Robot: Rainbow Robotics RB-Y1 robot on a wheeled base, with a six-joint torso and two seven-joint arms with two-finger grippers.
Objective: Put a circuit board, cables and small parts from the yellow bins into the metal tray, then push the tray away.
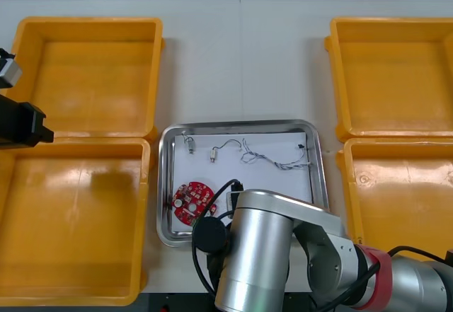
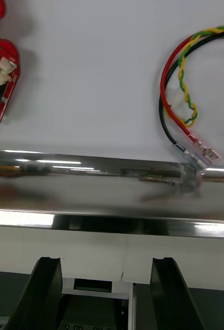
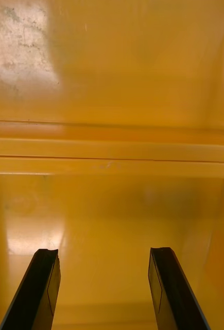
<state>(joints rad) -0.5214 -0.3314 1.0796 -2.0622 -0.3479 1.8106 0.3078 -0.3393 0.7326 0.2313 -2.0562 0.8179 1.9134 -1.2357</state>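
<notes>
Metal tray (image 1: 164, 185) likely light, stiff, slick; push at near rim; right gripper (image 2: 104, 265) wide there; left gripper (image 3: 104, 258) wide over yellow bins (image 1: 85, 71).

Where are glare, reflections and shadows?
Right wrist view: the rim of the metal tray mirrors bright streaks and the cable's ends, beyond the open right gripper. Left wrist view: glare on the yellow bins, beyond the open left gripper. Front view: shadow in the near left bin.

Four yellow bins (image 1: 88, 22), one metal tray (image 1: 164, 185). One red circuit board (image 1: 192, 202), two small metal parts (image 1: 189, 144). One twisted pale cable (image 1: 272, 159), one red and yellow cable (image 2: 185, 111).
</notes>
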